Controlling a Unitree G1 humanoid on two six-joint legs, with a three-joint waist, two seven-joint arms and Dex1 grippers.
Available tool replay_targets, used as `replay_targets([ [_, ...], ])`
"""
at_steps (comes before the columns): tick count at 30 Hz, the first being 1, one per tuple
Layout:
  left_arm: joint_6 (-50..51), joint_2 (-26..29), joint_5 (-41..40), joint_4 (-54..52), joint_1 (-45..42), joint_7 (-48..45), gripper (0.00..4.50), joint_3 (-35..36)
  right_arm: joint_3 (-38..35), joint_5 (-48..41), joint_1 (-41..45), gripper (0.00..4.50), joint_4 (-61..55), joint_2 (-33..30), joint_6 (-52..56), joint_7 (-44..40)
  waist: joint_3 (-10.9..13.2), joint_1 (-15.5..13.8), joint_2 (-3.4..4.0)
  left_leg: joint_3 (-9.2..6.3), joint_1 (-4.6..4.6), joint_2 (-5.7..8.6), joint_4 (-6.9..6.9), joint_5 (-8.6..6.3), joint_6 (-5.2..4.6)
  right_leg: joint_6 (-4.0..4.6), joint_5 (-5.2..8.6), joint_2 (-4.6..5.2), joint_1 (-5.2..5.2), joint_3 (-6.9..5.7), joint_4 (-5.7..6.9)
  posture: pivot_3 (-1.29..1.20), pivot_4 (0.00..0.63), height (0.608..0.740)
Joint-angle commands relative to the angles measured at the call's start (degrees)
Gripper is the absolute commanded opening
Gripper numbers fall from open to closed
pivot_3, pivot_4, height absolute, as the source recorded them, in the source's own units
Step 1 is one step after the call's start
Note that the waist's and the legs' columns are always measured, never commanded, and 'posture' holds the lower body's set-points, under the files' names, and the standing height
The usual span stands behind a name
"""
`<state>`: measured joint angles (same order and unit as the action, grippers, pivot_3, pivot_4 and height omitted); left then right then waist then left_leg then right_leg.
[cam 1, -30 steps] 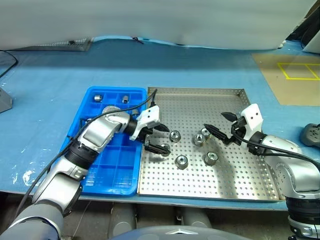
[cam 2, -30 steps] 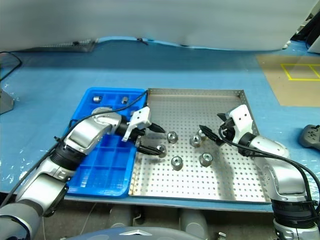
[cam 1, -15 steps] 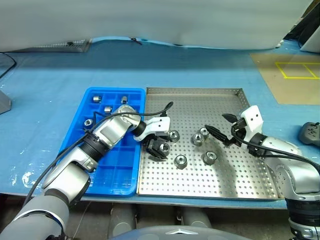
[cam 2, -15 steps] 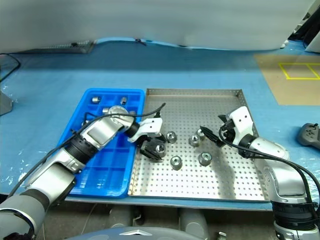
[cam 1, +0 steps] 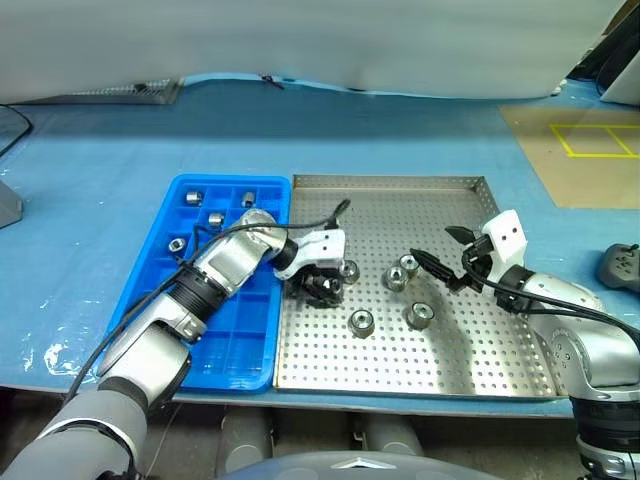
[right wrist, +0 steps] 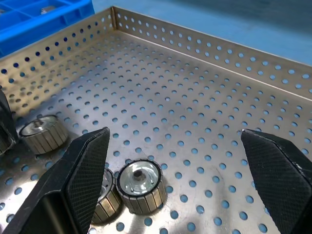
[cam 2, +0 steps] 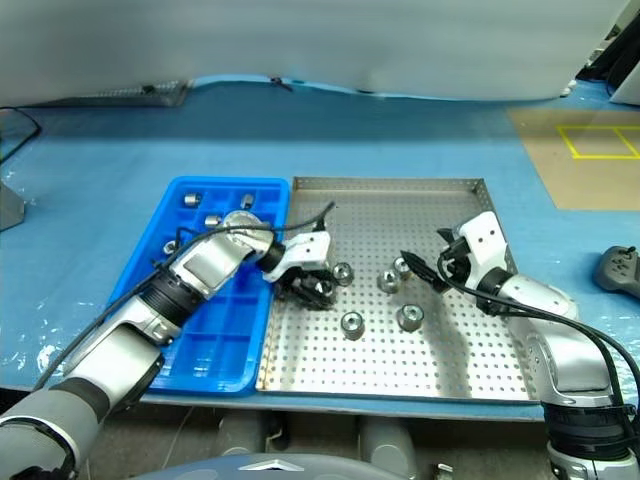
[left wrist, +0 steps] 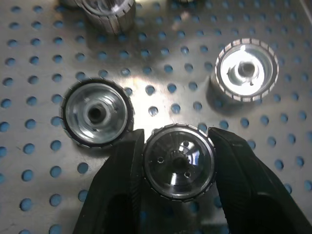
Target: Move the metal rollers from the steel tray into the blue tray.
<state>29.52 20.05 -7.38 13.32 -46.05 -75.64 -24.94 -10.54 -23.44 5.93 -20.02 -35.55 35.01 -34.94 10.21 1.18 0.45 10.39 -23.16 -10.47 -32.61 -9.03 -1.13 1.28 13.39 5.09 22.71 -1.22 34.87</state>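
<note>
The steel tray [cam 1: 470, 350] lies right of the blue tray [cam 1: 230, 340] on the blue-covered table. Several metal rollers [cam 1: 361, 322] stand loose on the steel tray's perforated floor, and a few more [cam 1: 216, 218] sit in the blue tray's far compartments. My left gripper [cam 1: 322, 285] reaches across the blue tray's edge into the steel tray's left part. In the left wrist view its fingers [left wrist: 122, 185] press both sides of one roller [left wrist: 178, 162] resting on the tray floor, with another roller [left wrist: 96, 113] close beside it. My right gripper [cam 1: 432, 245] hovers open over the tray's right half, near two rollers [right wrist: 140, 186].
A dark hand-held device [cam 1: 622, 268] lies at the table's right edge. A brown mat with a yellow taped square [cam 1: 600, 140] sits at the far right. The steel tray's raised rim [right wrist: 204, 44] borders the far side. The table's front edge runs just below both trays.
My left gripper went from wide open to closed around a roller at the steel tray's left side, shifting slightly right. The right arm has not moved.
</note>
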Motion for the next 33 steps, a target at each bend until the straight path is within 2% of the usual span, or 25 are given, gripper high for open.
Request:
replay_targets([
  [1, 12.18, 1.67, -10.70, -9.23, 0.22, 1.55, 1.70, 11.04, -0.54, -1.11, 1.96, 4.50, -0.12, -0.12, -0.69, -0.82, 0.00, -0.06, 0.00, 0.00, 0.01, -0.01, 0.01, 0.00, 0.00, 0.00, 0.00, 0.00, 0.01, 0.00, 0.01, -0.33, 0.150, 0.740],
  [5, 21.20, 4.53, -17.09, -16.29, 3.31, 6.80, 1.70, 19.27, 1.39, -0.35, 4.21, 4.50, 2.43, -0.01, -1.52, -2.18, -0.03, -0.18, 0.06, 0.00, 0.03, -0.01, 0.08, 0.00, 0.00, 0.01, 0.01, -0.02, 0.02, -0.01, -0.01, -0.27, 0.150, 0.740],
  [9, 15.95, 3.26, -12.46, -16.66, 6.90, 23.68, 1.70, 27.29, 3.95, 0.36, 7.55, 4.50, 5.84, 0.45, -2.70, -3.92, -0.03, -0.53, 0.06, -0.01, -0.05, 0.00, 0.03, 0.00, 0.01, 0.01, 0.01, 0.00, 0.02, -0.06, -0.02, -0.22, 0.150, 0.740],
  [11, 10.96, 1.61, -8.72, -16.02, 8.37, 33.36, 1.70, 29.94, 5.21, 0.68, 9.05, 4.50, 7.46, 0.68, -3.28, -4.82, -0.03, -0.72, 0.04, -0.04, -0.07, 0.00, -0.03, -0.05, 0.09, 0.01, 0.01, 0.00, 0.00, -0.07, -0.02, -0.19, 0.150, 0.740],
  [14, 5.28, -1.28, -3.26, -22.06, 15.32, 46.54, 1.70, 32.88, 7.53, 1.62, 12.05, 4.50, 10.99, 1.10, -4.61, -6.64, -0.01, -1.07, 0.01, -0.07, -0.13, 0.00, -0.11, -0.11, 0.07, 0.01, 0.00, 0.02, -0.05, -0.11, -0.05, -0.14, 0.150, 0.740],
  [18, 9.96, -6.22, 0.06, -35.97, 28.29, 58.63, 1.70, 35.21, 10.53, 2.96, 15.87, 4.50, 15.78, 1.94, -6.61, -9.48, -0.04, -2.00, -0.05, -0.06, -0.34, -0.03, -0.17, -0.15, -0.25, 0.01, -0.01, 0.02, 0.18, -0.06, -0.12, -0.06, 0.150, 0.740],
  [22, 14.32, -14.15, 2.50, -44.06, 33.05, 72.67, 1.70, 40.98, 11.83, 4.11, 17.29, 4.50, 18.65, 2.27, -8.50, -11.27, 0.03, -3.56, -0.17, -0.10, -0.54, -0.29, -0.15, -0.05, -0.10, 0.02, 0.00, -0.05, 0.34, -0.37, -0.06, 0.00, 0.150, 0.740],
  [27, 16.56, -16.96, 5.38, -53.39, 41.77, 76.72, 1.70, 36.88, 14.18, 5.50, 20.48, 4.50, 23.78, 4.19, -11.08, -13.68, 0.04, -4.45, -0.26, -0.13, -0.41, -0.25, -0.17, -0.05, 0.08, 0.09, -0.05, 0.01, 0.08, -0.40, -0.13, 0.06, 0.150, 0.740],
  [33, 19.91, -15.23, 3.35, -59.16, 49.71, 74.39, 1.70, 38.12, 15.28, 7.02, 24.40, 4.50, 29.41, 5.97, -13.97, -15.74, 0.05, -5.62, -0.33, -0.21, -0.37, -0.27, -0.10, -0.01, 0.17, 0.07, -0.05, -0.02, 0.11, -0.41, -0.10, 0.10, 0.150, 0.740],
])
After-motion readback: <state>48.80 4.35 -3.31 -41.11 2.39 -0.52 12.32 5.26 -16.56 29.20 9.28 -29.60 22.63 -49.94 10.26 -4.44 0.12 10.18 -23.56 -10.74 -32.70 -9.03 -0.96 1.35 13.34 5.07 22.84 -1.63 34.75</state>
